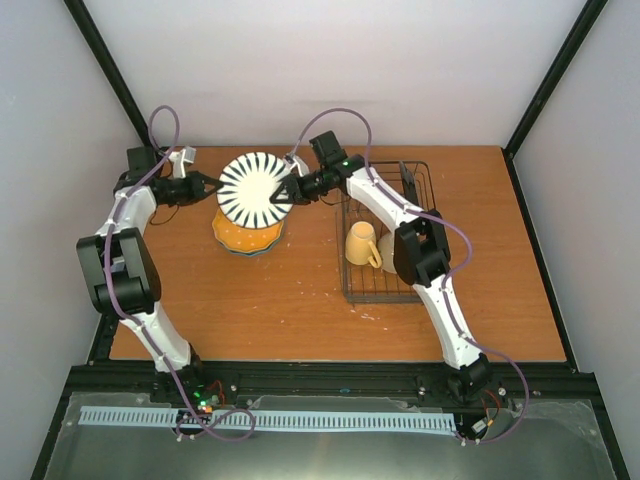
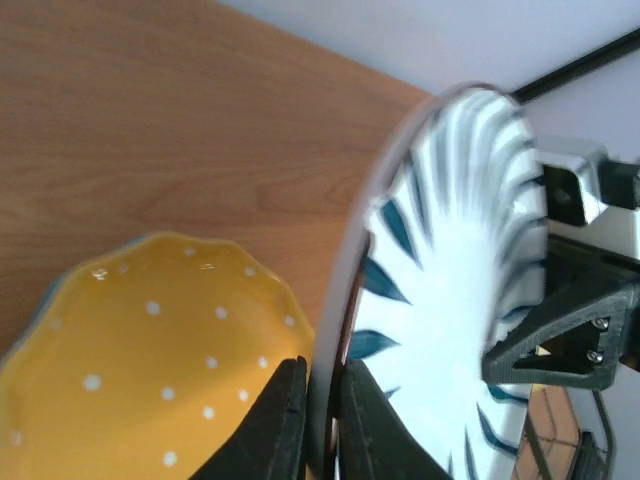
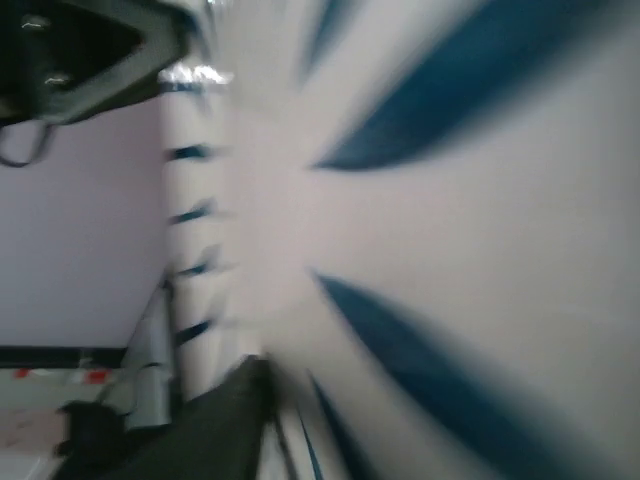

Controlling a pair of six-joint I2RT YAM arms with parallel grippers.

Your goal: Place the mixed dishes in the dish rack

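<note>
The black-and-white striped plate (image 1: 258, 190) is held tilted above the table, over the dotted orange-yellow plate (image 1: 247, 236), which lies on a blue plate. My left gripper (image 1: 212, 184) is shut on the striped plate's left rim; in the left wrist view its fingers (image 2: 285, 420) pinch the rim of the striped plate (image 2: 450, 280). My right gripper (image 1: 291, 190) is on the right rim. In the right wrist view the striped plate (image 3: 450, 200) fills the frame, one finger (image 3: 225, 430) lies against it and the other is hidden. The dish rack (image 1: 412, 182) stands to the right.
A yellow mug (image 1: 360, 243) lies in the dish rack with a cream bowl (image 1: 387, 250) beside it. The dotted plate (image 2: 150, 350) sits just below my left fingers. The right gripper (image 2: 560, 335) shows in the left wrist view. Dark frame posts rise at the table's back corners.
</note>
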